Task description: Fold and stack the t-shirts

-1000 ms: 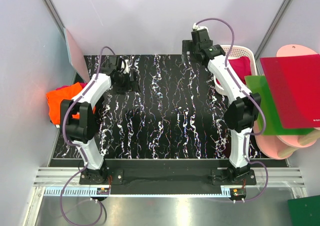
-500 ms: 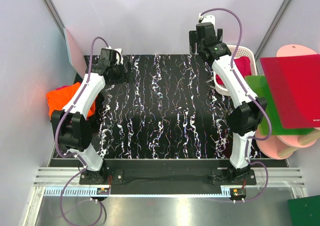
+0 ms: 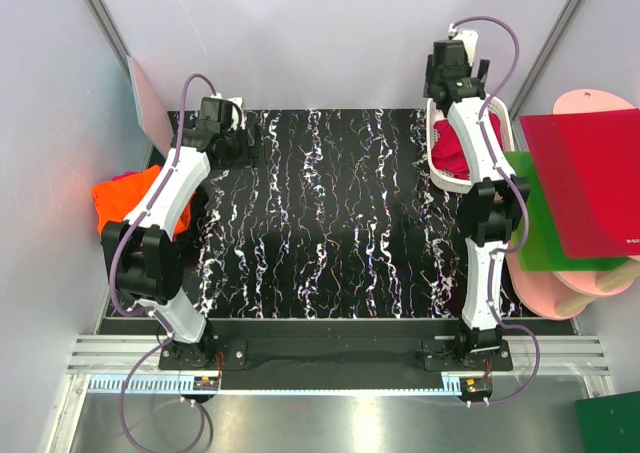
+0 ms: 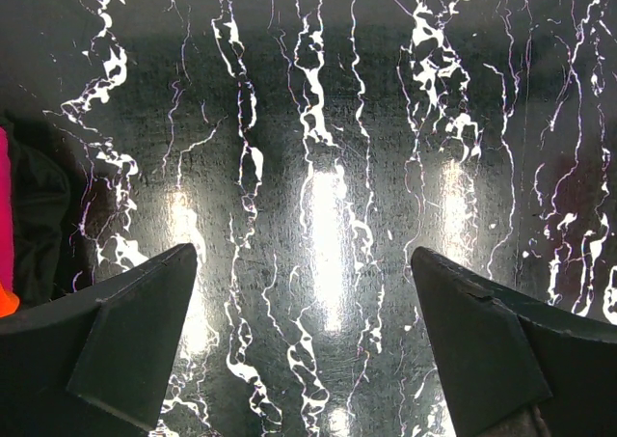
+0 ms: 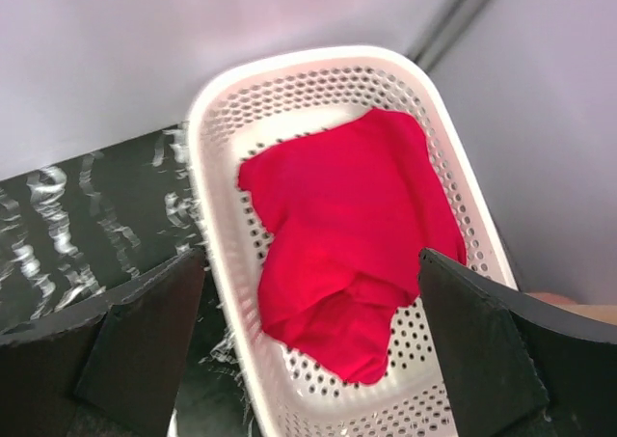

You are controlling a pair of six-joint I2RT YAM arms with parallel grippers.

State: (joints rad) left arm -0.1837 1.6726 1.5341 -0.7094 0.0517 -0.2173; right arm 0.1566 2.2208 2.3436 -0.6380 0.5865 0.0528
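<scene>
The right claw (image 5: 310, 259) hangs with its jaws spread wide and empty, directly above the red shirt (image 5: 347, 254). The shirt lies crumpled in the white basket (image 5: 217, 263) at the table's far right corner. The right arm (image 3: 480, 173) stretches almost straight from its base to the basket.

The left claw (image 4: 302, 263), also wide open and holding nothing, points down over the black table (image 3: 330, 233) near the far left corner. Its arm (image 3: 170, 198) runs along the left edge, bent at the elbow. The orange shirt (image 3: 120, 198) lies bunched just off that edge, beside the arm and well apart from the claw.

A broad stretch of table lies between the arms. A red board (image 3: 585, 183) and a green board (image 3: 530, 233) lie close on the right arm's outer side, and the back wall stands near the basket.
</scene>
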